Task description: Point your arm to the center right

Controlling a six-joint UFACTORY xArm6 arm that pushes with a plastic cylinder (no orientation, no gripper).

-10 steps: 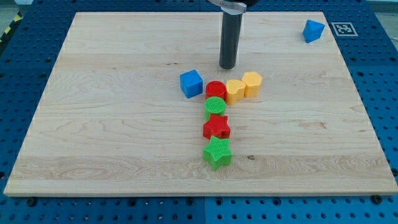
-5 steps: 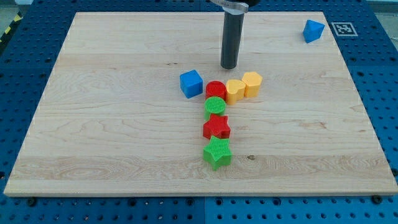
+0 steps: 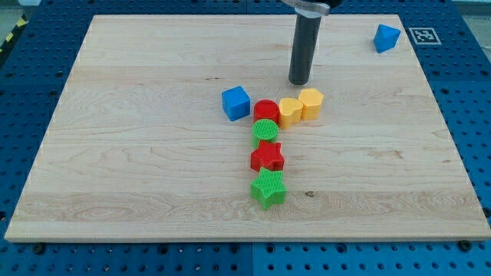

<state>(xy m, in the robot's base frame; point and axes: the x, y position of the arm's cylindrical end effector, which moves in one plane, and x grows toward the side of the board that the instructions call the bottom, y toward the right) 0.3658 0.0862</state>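
My tip [image 3: 299, 81] rests on the wooden board [image 3: 138, 153] just above the yellow blocks, near the view's centre top. Below it a yellow hexagon block [image 3: 311, 103] and a yellow heart-like block [image 3: 289, 111] sit side by side, touching a red cylinder [image 3: 265, 110]. A blue cube [image 3: 235, 102] lies left of the red cylinder. Under it run a green cylinder [image 3: 265, 131], a red star [image 3: 267, 157] and a green star [image 3: 268, 187] in a column. The tip touches no block.
A second blue block [image 3: 387, 37] sits at the board's top right corner. A fiducial marker [image 3: 425, 35] is on the blue perforated table just beyond that corner.
My tip has moved to the view's right, from above the left edge of the yellow blocks to above their middle. No block has moved.
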